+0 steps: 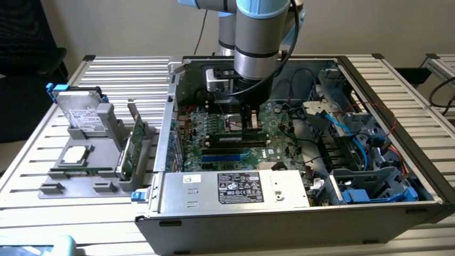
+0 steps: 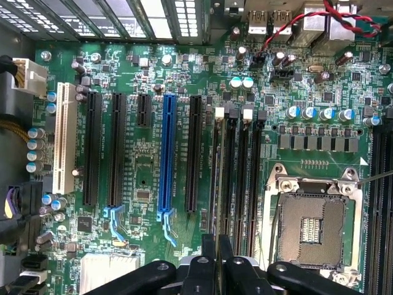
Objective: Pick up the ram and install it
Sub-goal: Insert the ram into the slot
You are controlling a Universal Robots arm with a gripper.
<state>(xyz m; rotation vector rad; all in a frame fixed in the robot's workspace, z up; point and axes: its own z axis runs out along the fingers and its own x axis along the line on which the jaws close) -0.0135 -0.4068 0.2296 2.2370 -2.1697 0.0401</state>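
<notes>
Currently pincer (image 1: 248,127) sits inside the case (image 1: 213,226), nearly closed, apparently pinching the ram (image 1: 238,140) by its top edge. Ram stands on edge along the black slots (image 2: 239,172). Pickup judged done; whether ram is fully seated cannot be told.

Green motherboard (image 2: 141,166) under tool (image 2: 217,244) (blue slot (image 2: 166,153))

- My slatted metal counter (image 1: 121,69) is carrying all I am working with.
- An open computer case (image 1: 284,224) is sitting on it.
- A grey parts holder (image 1: 78,182) is lying just beside the case, at the exterior view's left.
</notes>
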